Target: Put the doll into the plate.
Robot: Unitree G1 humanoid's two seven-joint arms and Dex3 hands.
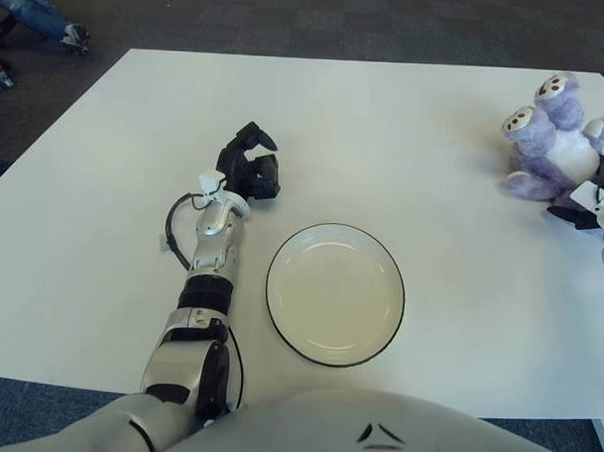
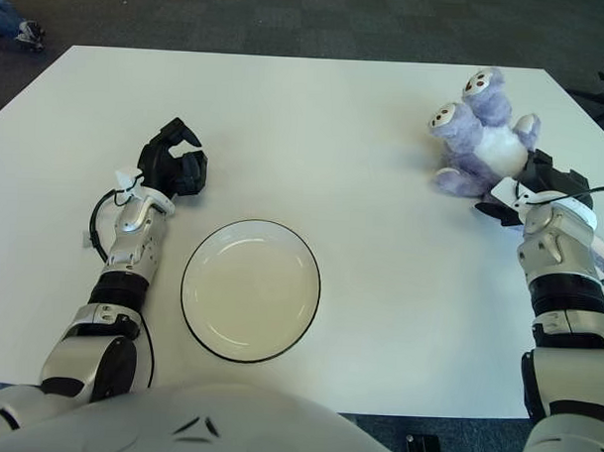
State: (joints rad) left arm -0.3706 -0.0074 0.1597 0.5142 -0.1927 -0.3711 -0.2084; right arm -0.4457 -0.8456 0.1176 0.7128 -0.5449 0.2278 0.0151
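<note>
Two hands show over the white counter, one at each side. The doll, a lilac plush bear with a white belly, lies on its back near the counter's far right corner, its two round-soled feet pointing away toward the far edge. The right hand sits at the doll's near right flank, just against its lower body; its dark fingers are beside the plush, but whether they actually clamp any of it cannot be told from either eye. Behind the hand the silver right forearm runs back toward the near edge of the counter. The plate, round and cream with a thin dark rim, lies empty near the front edge of the counter, a little left of centre and well apart from the doll. The left hand shows left of the plate and farther back, fingers curled in on themselves and holding nothing, with its forearm stretched over the counter alongside the plate's left rim without touching it. A dark carpeted floor lies beyond the far edge.
</note>
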